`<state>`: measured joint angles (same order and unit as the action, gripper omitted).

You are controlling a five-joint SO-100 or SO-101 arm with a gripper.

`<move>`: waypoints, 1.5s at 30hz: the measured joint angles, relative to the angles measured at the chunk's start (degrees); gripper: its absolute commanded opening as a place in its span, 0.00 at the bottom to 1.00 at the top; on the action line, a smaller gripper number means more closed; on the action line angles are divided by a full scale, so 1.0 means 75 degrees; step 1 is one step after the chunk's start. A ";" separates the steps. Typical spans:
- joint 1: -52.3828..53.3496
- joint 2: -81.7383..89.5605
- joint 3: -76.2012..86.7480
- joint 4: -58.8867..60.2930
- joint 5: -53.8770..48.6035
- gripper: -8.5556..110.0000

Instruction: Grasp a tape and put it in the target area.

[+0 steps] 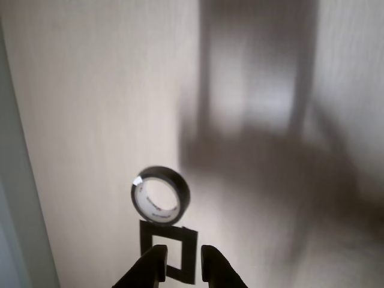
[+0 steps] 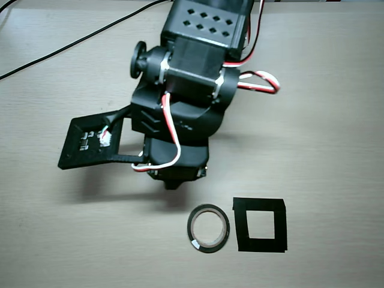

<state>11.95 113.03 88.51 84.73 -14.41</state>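
The tape (image 2: 209, 228), a dark ring with a pale inner rim and a small white mark, lies flat on the wooden table. It sits just left of the target area (image 2: 258, 204), a hollow square of black tape, and outside it. In the wrist view the tape (image 1: 180, 187) lies just beyond the target area's (image 1: 189, 255) far left corner. My gripper (image 1: 183, 273) enters from the bottom edge with its jaws a little apart and empty, over the near side of the square. In the overhead view the gripper tip (image 2: 173, 183) is mostly hidden under the arm, up-left of the tape.
A black rectangular frame with wires (image 2: 90, 143) sticks out left of the arm. A black cable (image 2: 72, 42) runs across the table's top left. The table's edge (image 1: 18, 210) runs down the left of the wrist view. The arm's shadow (image 1: 264, 138) covers the right.
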 measured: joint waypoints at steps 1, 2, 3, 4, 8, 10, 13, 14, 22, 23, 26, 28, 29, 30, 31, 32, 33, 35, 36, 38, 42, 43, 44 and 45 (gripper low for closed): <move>0.0000 0.0000 0.0012 0.0000 -0.0082 0.13; 0.0000 0.0000 0.0023 0.0012 -0.0164 0.13; 0.0000 0.0000 0.0023 0.0012 -0.0211 0.13; 0.0000 0.0000 0.0059 0.0012 -0.0305 0.13; -0.0188 -0.0059 0.0305 0.0012 -0.0996 0.13; -0.0469 -0.0105 0.0434 -0.0117 -0.1195 0.14; -0.0691 -0.0328 0.0469 -0.0305 -0.1383 0.16; -0.0785 -0.0434 0.0480 -0.0352 -0.1512 0.16; -0.1277 -0.1383 0.0480 -0.0996 -0.1711 0.20; -0.1324 -0.1535 0.0480 -0.1102 -0.1781 0.20; -0.1441 -0.1957 0.0480 -0.1441 -0.1863 0.21; -0.1406 -0.2273 0.0480 -0.1617 -0.1934 0.21; -0.1395 -0.2461 0.0445 -0.1711 -0.1945 0.21; -0.1395 -0.2648 0.0363 -0.1770 -0.1945 0.21; -0.1395 -0.2824 0.0281 -0.1805 -0.1969 0.21; -0.1406 -0.3023 0.0152 -0.1840 -0.2004 0.20; -0.1418 -0.3199 0.0047 -0.1875 -0.2039 0.20; -0.1430 -0.3527 -0.0164 -0.1922 -0.2098 0.20; -0.1430 -0.3691 -0.0270 -0.1934 -0.2109 0.20; -0.1430 -0.3961 -0.0480 -0.1945 -0.2145 0.19; -0.1430 -0.4453 -0.0773 -0.1992 -0.2168 0.19; -0.1430 -0.4523 -0.0797 -0.2027 -0.2191 0.19; -0.1430 -0.4594 -0.0797 -0.2039 -0.2203 0.19; -0.1430 -0.4676 -0.0832 -0.2051 -0.2215 0.19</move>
<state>1.23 77.96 82.27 69.35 -31.03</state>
